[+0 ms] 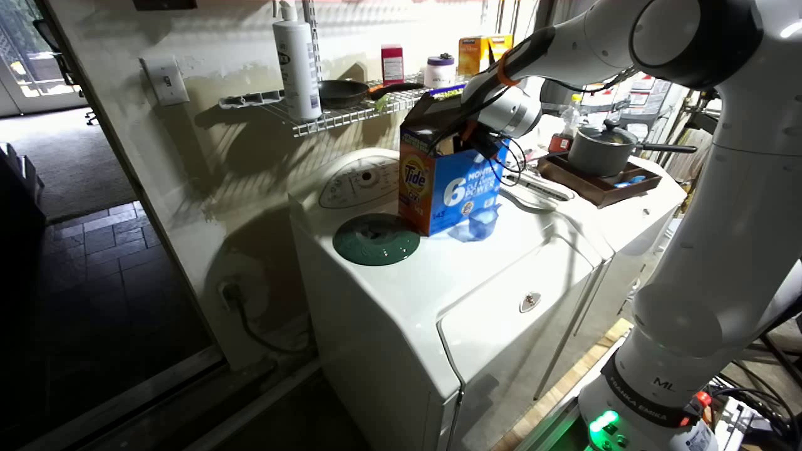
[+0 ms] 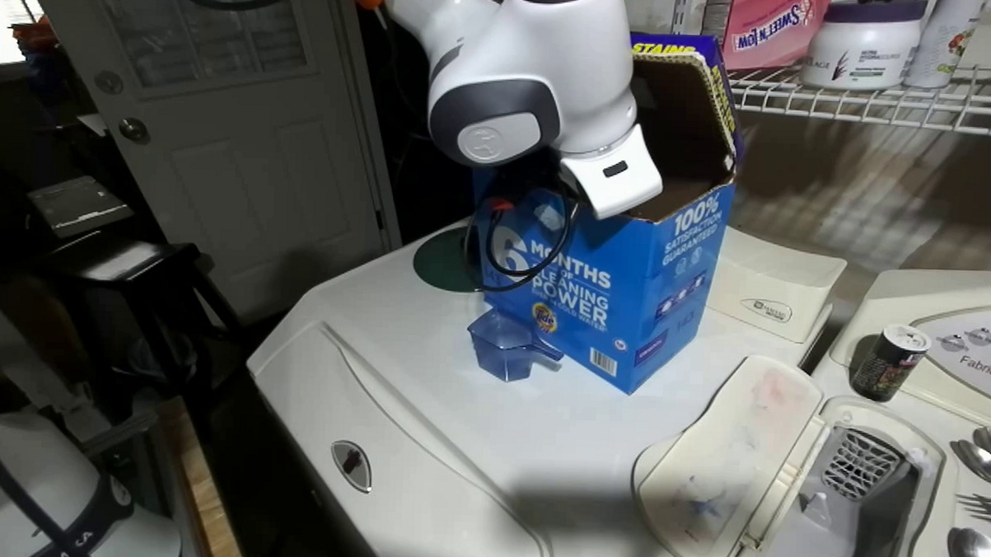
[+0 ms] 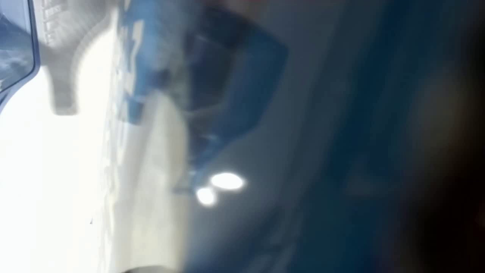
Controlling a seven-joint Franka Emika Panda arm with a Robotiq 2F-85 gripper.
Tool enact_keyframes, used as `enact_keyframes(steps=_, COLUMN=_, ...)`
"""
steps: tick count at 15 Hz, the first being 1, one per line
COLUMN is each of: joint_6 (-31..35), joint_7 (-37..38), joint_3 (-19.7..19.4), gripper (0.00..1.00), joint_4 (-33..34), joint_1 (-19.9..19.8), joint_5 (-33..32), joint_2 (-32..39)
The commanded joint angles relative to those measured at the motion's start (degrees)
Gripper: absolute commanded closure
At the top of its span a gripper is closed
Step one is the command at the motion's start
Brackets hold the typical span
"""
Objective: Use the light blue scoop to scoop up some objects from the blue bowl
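The washing machine point(image 1: 432, 279) has a smooth white top, so anything nudged there will likely slide. Over it the arm point(image 1: 733, 213) bends down to the detergent box point(image 1: 460, 178), close by its blue front; whether they touch I cannot tell. A push there could tip the tall box or shove it into the teal bowl point(image 1: 368, 254) just beside its orange side, perhaps spilling whatever that holds, which is too dark to make out. A loose black cable point(image 2: 535, 272) loops across the blue front and could catch a cardboard edge. The claw point(image 1: 484, 143) is closed up narrow; lowered like that, it would probably knock what it meets instead of straddling it. Smallest is the light blue scoop point(image 2: 503, 345), upright on the washing machine before the blue front, handle close along the cardboard: little room for jaws, and, being light, it may skid or topple.
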Motion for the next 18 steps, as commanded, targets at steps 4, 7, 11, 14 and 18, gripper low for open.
enact_keyframes(steps=4, joint_6=-0.7, joint_7=-0.6, joint_3=0.6, gripper=0.99, joint_4=0.3, joint_1=0.1, joint_5=1.1, joint_2=2.4)
enact_keyframes(steps=7, joint_6=-0.9, joint_7=-0.4, joint_3=0.5, gripper=0.99, joint_4=0.5, joint_1=0.2, joint_5=1.1, joint_2=2.7)
enact_keyframes(steps=11, joint_6=-0.8, joint_7=-0.1, joint_3=0.5, gripper=0.99, joint_4=0.5, joint_1=0.2, joint_5=0.9, joint_2=3.0)
enact_keyframes(steps=14, joint_6=-0.8, joint_7=0.3, joint_3=0.5, gripper=0.99, joint_4=0.4, joint_1=0.3, joint_5=0.9, joint_2=3.3)
enact_keyframes(steps=18, joint_6=-1.1, joint_7=0.8, joint_3=0.4, gripper=0.99, joint_4=0.1, joint_1=0.5, joint_5=0.4, joint_2=3.6)
